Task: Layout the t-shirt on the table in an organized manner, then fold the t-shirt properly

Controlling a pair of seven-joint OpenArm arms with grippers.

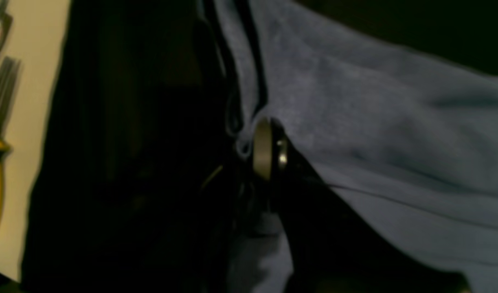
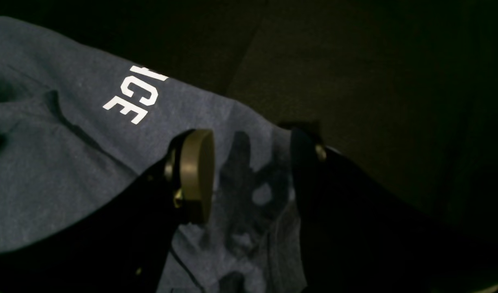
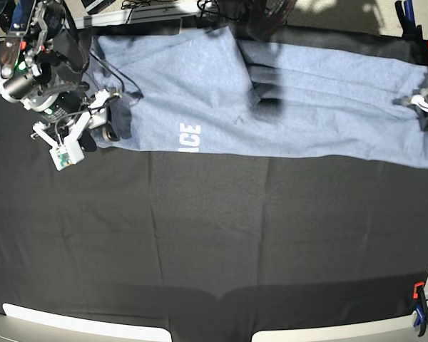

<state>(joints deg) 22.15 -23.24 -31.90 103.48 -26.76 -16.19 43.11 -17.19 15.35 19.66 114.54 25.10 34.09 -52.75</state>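
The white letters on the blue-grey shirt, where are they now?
In the base view the white letters sit near the front edge of the blue-grey t-shirt, left of middle, close to the open right gripper on the black cloth table.

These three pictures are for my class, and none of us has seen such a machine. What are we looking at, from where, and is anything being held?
It is a robot with two arms at a table covered in black cloth. The base view looks down from above. The other two come from cameras on the arms' wrists, looking along each tool.

A blue-grey t-shirt, partly folded into a long strip, lies across the far side of the table, with the white letters "ACE" showing.

The left tool is at the shirt's end on the right of the base view. It is shut, pinching an edge of the fabric. The right tool is at the other end with its jaws open, standing over the shirt and holding nothing.

Red and blue clamps sit at the table's edge.
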